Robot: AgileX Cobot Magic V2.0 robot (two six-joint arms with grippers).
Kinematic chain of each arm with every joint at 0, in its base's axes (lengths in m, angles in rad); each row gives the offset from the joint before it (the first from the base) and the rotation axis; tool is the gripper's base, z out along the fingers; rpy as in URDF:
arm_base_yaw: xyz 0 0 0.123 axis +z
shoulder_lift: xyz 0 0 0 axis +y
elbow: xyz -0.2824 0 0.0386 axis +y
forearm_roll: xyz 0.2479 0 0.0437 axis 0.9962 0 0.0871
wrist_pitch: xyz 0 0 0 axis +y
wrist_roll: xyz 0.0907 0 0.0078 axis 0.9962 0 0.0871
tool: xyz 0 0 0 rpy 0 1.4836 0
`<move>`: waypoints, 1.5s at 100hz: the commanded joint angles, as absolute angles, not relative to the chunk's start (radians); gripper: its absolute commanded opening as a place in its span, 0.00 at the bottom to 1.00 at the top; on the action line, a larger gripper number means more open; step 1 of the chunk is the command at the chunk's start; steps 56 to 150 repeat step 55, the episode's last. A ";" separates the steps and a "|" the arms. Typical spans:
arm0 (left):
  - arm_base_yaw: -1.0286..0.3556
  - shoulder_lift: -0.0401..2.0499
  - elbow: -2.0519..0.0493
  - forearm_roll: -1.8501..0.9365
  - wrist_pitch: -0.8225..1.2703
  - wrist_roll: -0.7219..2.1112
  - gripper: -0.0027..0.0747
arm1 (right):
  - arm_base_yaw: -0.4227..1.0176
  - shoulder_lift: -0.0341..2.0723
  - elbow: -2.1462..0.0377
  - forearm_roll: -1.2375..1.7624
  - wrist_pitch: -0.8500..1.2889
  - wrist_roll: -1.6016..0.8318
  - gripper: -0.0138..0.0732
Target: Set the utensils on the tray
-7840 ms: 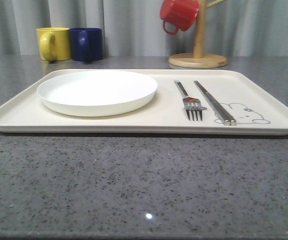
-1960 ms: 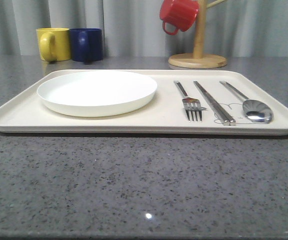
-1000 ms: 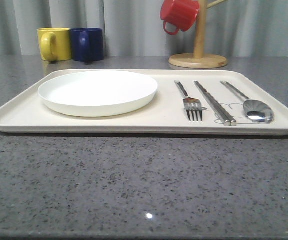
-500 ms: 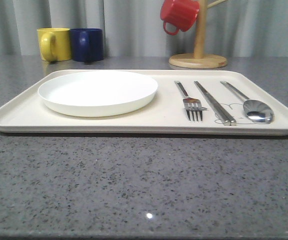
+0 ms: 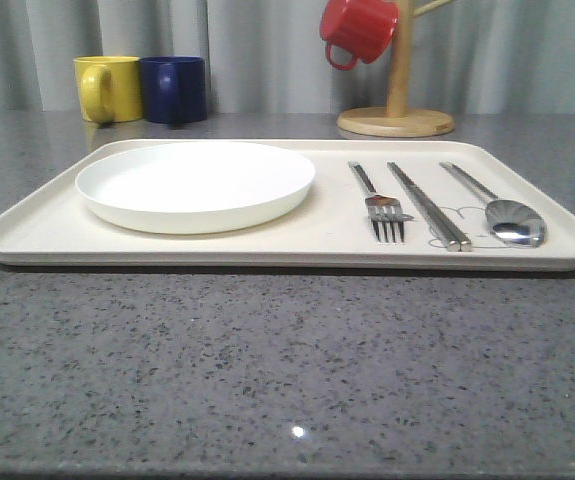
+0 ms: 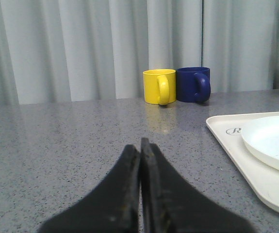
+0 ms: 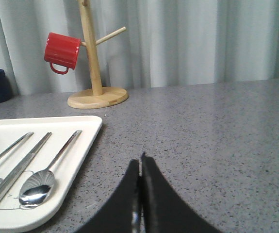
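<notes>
Task end state: the fork [image 5: 383,205], chopsticks [image 5: 429,206] and spoon [image 5: 507,214] lay on the tray [image 5: 267,246] beside the plate [image 5: 195,184]. I held the left gripper [image 6: 140,148] and right gripper [image 7: 140,162] closed, empty, just outside the tray; I judged nothing remained but parking.

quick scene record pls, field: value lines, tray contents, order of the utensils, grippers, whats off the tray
tray: cream tray on the grey table
plate: white plate on the tray's left part
utensils: fork, chopsticks, spoon, left to right, side by side, apart
left gripper: left gripper shut, empty, above bare table left of the tray
right gripper: right gripper shut, empty, above bare table right of the tray
off tray: yellow mug and blue mug behind; red mug hanging on the wooden mug tree
</notes>
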State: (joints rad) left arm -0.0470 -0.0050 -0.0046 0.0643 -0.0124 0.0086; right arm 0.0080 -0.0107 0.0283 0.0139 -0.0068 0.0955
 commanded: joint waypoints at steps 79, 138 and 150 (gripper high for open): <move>-0.046 -0.038 0.038 0.055 -0.100 0.000 0.01 | 0.003 -0.033 0.009 0.012 -0.092 0.089 0.08; -0.046 -0.038 0.038 0.055 -0.100 0.000 0.01 | 0.003 -0.033 0.009 0.012 -0.092 0.089 0.08; -0.046 -0.038 0.038 0.055 -0.100 0.000 0.01 | 0.003 -0.033 0.009 0.012 -0.092 0.089 0.08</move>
